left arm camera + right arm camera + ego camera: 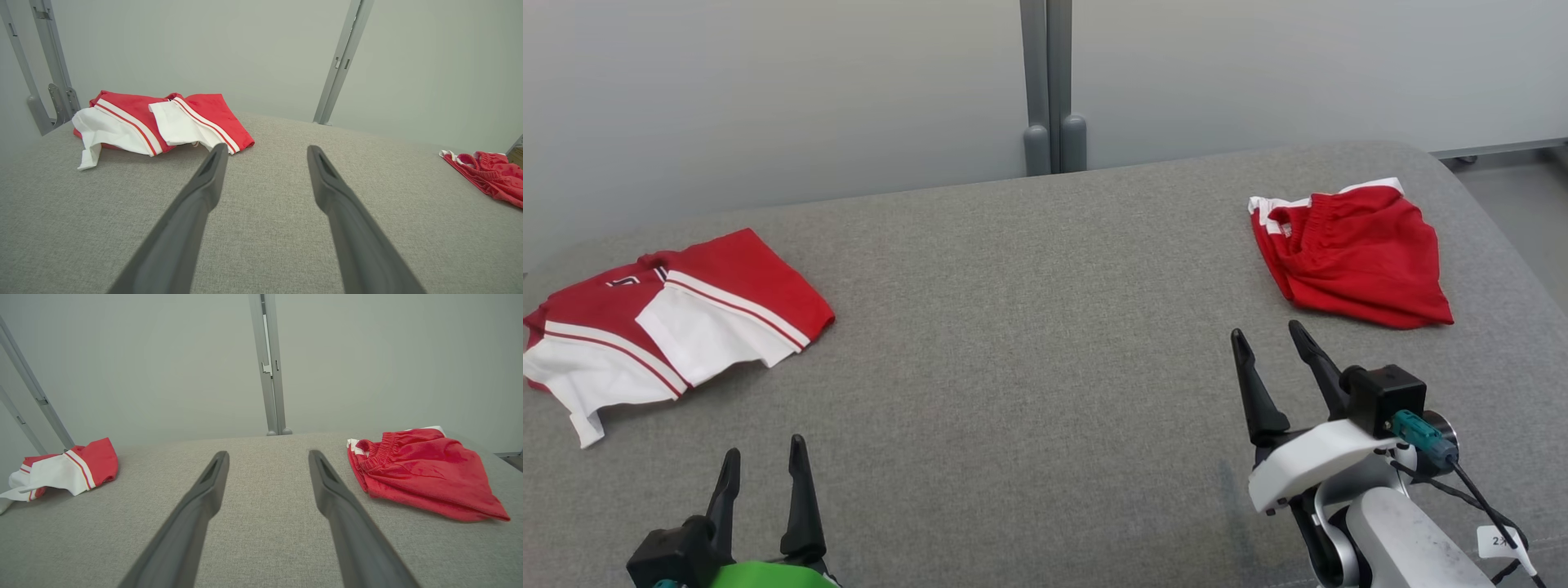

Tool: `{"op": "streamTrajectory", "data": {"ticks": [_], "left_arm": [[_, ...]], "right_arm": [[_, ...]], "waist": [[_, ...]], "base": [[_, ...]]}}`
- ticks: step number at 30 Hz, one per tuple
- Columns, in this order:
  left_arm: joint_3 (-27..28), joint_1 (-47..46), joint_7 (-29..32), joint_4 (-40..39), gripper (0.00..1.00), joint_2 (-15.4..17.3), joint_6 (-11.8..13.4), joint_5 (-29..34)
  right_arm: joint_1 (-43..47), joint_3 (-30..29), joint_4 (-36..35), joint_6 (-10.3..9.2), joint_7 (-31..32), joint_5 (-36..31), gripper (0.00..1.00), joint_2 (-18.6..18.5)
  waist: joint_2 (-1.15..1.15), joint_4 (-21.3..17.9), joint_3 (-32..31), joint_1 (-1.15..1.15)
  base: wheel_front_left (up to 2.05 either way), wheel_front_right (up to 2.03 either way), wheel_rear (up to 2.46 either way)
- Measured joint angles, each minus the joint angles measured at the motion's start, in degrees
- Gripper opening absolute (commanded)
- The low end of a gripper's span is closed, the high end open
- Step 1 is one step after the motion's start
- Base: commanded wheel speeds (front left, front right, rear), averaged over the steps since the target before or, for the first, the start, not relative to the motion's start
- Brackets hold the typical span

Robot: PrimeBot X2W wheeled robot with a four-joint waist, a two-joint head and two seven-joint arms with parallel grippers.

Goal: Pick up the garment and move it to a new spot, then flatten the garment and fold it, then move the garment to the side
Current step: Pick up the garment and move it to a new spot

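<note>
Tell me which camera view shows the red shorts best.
The right wrist view: the red shorts lie near and whole, with gathered waistband clear. The head view shows them whole but smaller; the left wrist view cuts them at its right edge.

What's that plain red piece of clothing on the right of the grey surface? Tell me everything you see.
The red shorts look like thin, shiny sports cloth, with a gathered elastic waistband and white trim at the far edge. They lie crumpled on the grey woven surface near its far right corner. Only that surface touches them; the open right gripper stands short of them.
</note>
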Motion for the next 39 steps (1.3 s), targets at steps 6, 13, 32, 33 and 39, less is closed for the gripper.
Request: {"op": "streamTrajectory", "data": {"ticks": [6,13,32,33,39], "left_arm": [[-0.48,0.02,-0.18,0.09,1.0,-0.02,0.0,0.0],[-1.13,0.01,-0.42,0.32,1.0,-0.1,0.0,0.0],[2.86,0.35,-0.51,-0.03,1.0,-0.2,0.0,1.87],[2.82,0.51,-0.51,-0.08,1.0,-0.2,0.0,1.93],[0.59,1.11,-0.4,-0.33,1.0,-0.2,0.01,2.68]], "right_arm": [[1.28,-1.3,-0.73,0.0,0.0,-0.79,1.0,0.59],[2.69,-3.15,-2.04,-0.01,0.0,-1.71,1.0,0.71],[3.12,1.52,-3.47,1.11,0.0,-2.65,1.0,3.25],[3.12,1.58,-3.47,1.11,0.0,-2.65,1.0,3.27],[3.14,0.55,-3.49,1.01,0.0,-2.64,1.0,3.38]], "waist": [[0.0,0.45,-0.07,0.0],[0.0,2.12,-0.16,0.0],[0.0,13.89,-1.06,0.0],[0.0,14.63,-1.13,0.0],[0.0,19.16,-1.51,0.0]], "base": [[0.0,0.0,0.0],[0.0,0.0,0.0],[0.0,0.0,0.0],[0.0,0.0,0.0],[0.0,0.0,0.0]]}}
